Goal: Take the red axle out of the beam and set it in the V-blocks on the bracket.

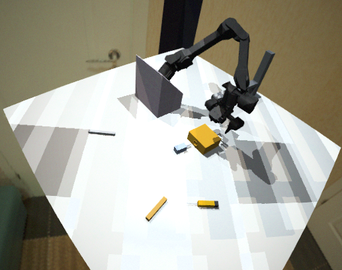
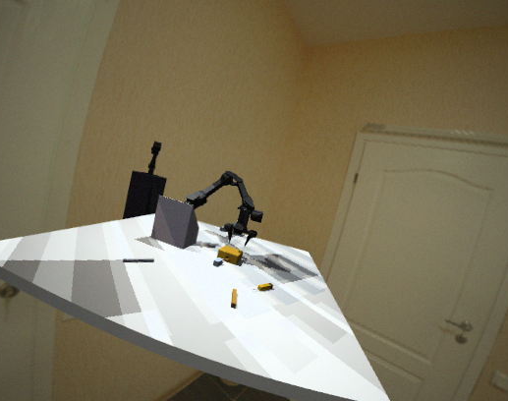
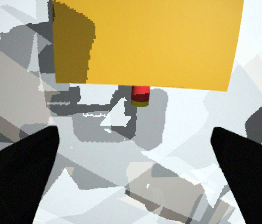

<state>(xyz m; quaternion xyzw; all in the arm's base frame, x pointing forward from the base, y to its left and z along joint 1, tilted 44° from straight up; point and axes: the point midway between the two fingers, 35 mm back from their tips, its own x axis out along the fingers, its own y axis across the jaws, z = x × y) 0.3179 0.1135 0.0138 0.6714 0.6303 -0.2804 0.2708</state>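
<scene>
Hand: fingers wide apart, nothing between them, near the beam on its axle side.
Red axle: end protruding from the beam, between the fingertips' sides in the wrist view.
Yellow beam: on the worktop.
Small blue-grey block: just beside the beam, opposite the axle's protruding end.
Yellow-handled tool: below the beam in the top view.
Yellow bar: below-left of the beam there.
Grey rod: well left of the beam.
V-blocks: cannot be made out.
</scene>
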